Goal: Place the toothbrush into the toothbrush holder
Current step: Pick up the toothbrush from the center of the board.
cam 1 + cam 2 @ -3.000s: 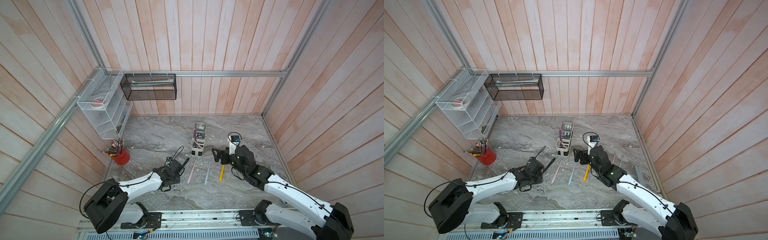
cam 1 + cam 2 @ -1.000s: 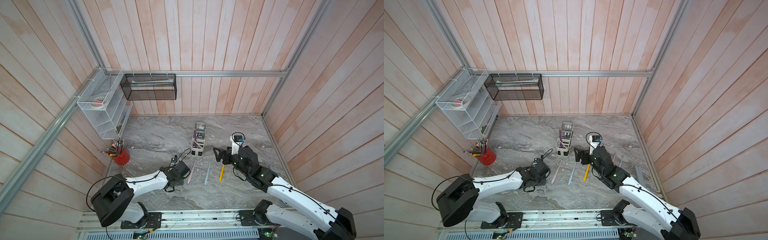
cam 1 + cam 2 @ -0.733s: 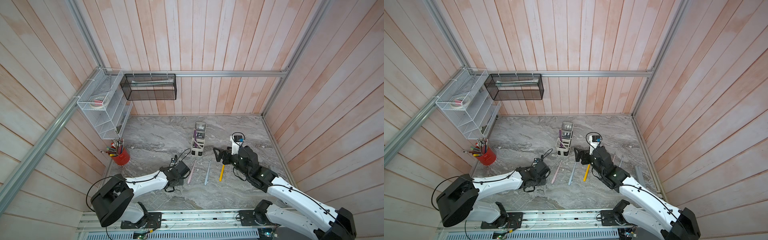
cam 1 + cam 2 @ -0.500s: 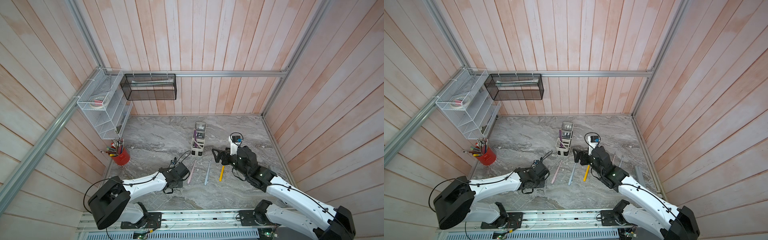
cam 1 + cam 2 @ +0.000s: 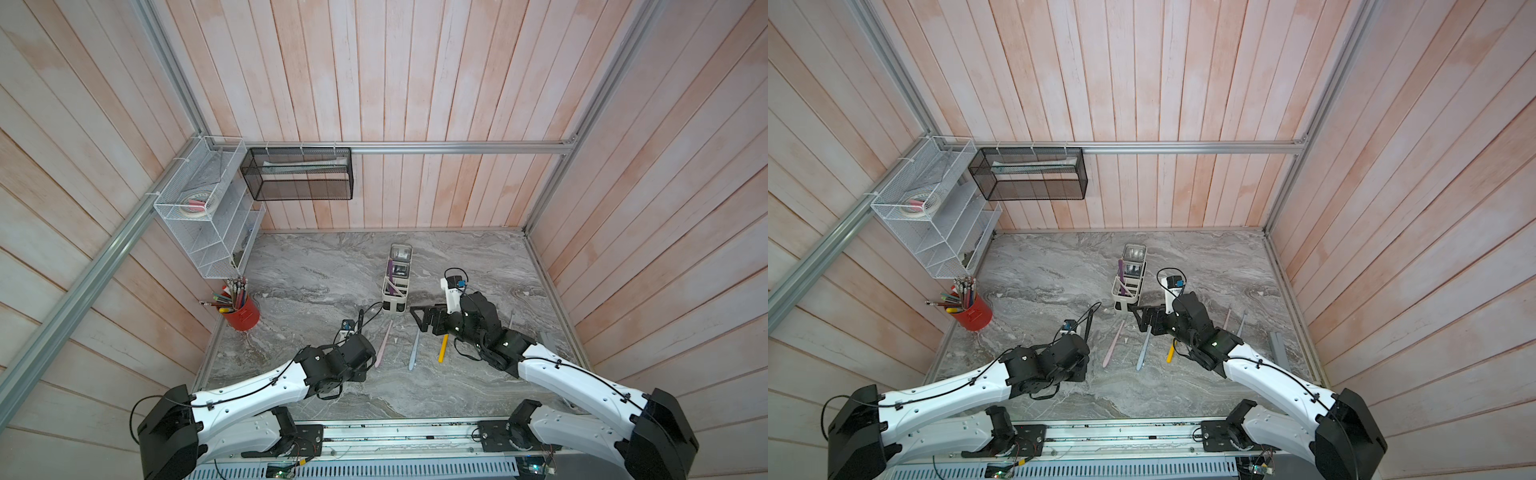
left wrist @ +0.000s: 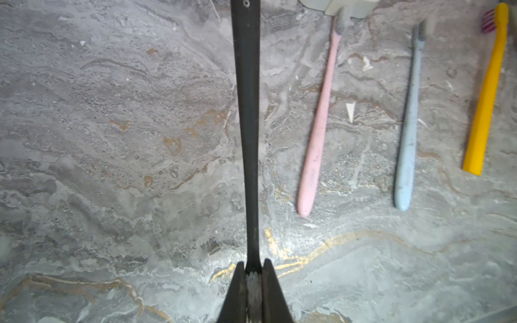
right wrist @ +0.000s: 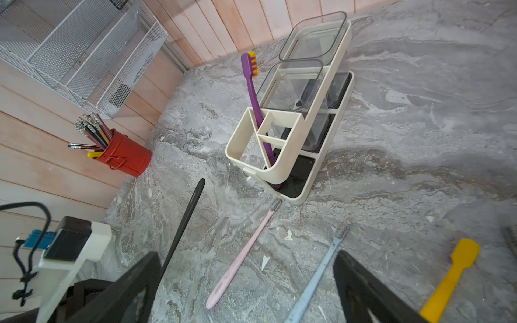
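My left gripper is shut on the end of a slim black toothbrush, which sticks out ahead of it above the marble floor. The right wrist view shows this black toothbrush slanting up toward the toothbrush holder. The holder is cream-white with a purple toothbrush standing in it. It stands apart from the black one. My right gripper is open and empty, raised beside the holder. Pink, blue and yellow toothbrushes lie side by side between the arms.
A red pen cup stands by the left wall, under a white wire-mesh rack. A black mesh basket hangs on the back wall. Two more thin toothbrushes and a grey bar lie near the right wall.
Over three seconds my left gripper has shifted a little right, toward the pink toothbrush, and closed on the black one. In the last second both arms move. The right gripper stays open.
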You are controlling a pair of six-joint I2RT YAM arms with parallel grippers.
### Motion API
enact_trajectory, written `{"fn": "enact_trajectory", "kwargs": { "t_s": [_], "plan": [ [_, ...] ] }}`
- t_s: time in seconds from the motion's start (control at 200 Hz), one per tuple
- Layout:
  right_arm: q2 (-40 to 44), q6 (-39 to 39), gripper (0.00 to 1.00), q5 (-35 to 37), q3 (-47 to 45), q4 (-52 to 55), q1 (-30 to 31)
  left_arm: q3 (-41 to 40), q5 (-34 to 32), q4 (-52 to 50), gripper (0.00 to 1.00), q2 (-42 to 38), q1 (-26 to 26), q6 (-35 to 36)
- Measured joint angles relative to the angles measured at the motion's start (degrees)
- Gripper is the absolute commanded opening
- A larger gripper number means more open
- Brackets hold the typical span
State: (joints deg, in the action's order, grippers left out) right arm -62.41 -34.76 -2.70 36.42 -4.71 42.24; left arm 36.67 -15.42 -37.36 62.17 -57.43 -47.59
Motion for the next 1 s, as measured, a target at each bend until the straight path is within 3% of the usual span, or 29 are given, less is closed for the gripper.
{"fn": "enact_trajectory", "kwargs": {
  "t_s": [0.435, 0.605, 0.815, 1.0],
  "plan": [
    [-11.6, -12.7, 0.93, -13.6, -2.2, -17.6, 0.2, 1.4, -4.9, -1.4, 0.0, -2.3, -10.8, -4.7],
    [-14.0, -16.0, 0.85, -15.1, -2.2, -22.0, 1.4, 3.9, -8.6, -1.1, 0.0, -2.7, -15.5, -6.3],
    [-15.1, -17.8, 0.8, -15.4, -2.2, -24.9, 3.3, 5.5, -11.1, -0.7, 0.0, -2.4, -17.7, -7.1],
    [-16.2, -18.6, 0.66, -15.4, -2.1, -25.8, 4.1, 7.1, -12.5, -0.7, 0.0, -1.8, -18.6, -7.5]
  ]
}}
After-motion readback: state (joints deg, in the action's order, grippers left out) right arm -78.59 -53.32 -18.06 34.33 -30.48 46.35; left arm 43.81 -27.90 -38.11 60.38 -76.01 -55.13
